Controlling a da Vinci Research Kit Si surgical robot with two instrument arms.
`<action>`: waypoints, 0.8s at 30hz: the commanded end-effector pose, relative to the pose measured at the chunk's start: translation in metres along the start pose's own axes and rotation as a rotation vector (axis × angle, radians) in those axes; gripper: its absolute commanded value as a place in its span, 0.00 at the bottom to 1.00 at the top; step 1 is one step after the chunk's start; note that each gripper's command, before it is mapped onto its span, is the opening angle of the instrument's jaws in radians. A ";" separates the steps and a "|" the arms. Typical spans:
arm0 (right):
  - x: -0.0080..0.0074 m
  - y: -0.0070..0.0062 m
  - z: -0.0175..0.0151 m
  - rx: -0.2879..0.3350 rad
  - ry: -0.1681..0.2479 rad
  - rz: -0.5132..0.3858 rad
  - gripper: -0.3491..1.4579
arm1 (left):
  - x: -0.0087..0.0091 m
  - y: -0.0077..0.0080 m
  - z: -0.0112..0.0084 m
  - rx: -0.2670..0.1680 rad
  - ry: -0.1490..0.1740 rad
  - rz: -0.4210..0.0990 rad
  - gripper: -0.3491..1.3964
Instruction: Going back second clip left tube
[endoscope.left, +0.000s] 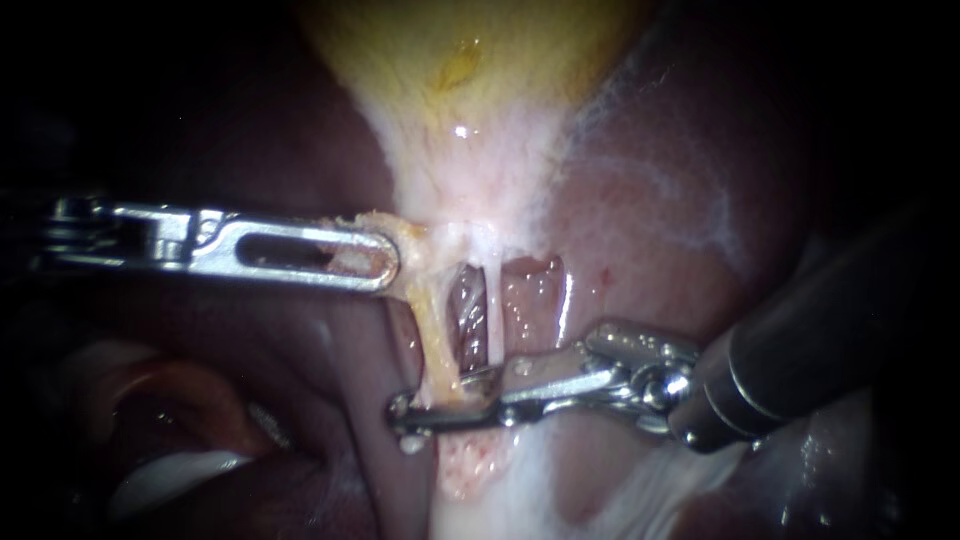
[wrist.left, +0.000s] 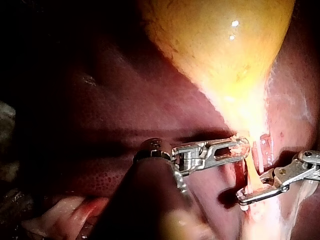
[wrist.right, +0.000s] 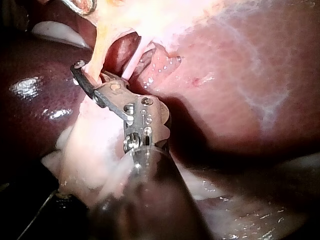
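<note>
Left tube (endoscope.left: 432, 330): a yellowish strand running down from the gallbladder's neck to my right instrument (endoscope.left: 432, 400). It sits just left of the thinner, white right tube (endoscope.left: 493, 310), and liver shows through the gap between the two.

Right instrument: jaws open. Both wrist views show a gap, with the left tube's lower end lying in it. I cannot tell whether either jaw presses on the tube. The dark shaft comes in from the lower right.

Left instrument (endoscope.left: 385, 262): jaws closed on the neck tissue (endoscope.left: 410, 235), a pale yellow flap at the tube's top. Some of it shows through the slot in the jaw.

Above: gallbladder (endoscope.left: 470, 50), yellow and taut, with wet glints.

Around: liver (endoscope.left: 650, 230), dark red-brown, smooth and wet, streaked with a whitish film right of the tubes. Pale fatty tissue (endoscope.left: 480, 480) lies below my right jaws. Beyond the lit tissue everything is dark.
</note>
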 end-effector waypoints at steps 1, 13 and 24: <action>0.0000 0.0001 -0.0001 0.000 0.000 0.002 0.00 | 0.0000 0.0000 0.0000 0.000 0.000 0.000 0.00; 0.0005 0.0003 0.0003 -0.045 0.046 -0.162 0.46 | 0.0001 0.0000 0.0000 0.000 -0.001 0.001 0.00; 0.0009 0.0003 -0.0024 -0.101 0.056 -0.299 0.47 | 0.0002 0.0001 -0.0001 0.000 0.000 0.001 0.00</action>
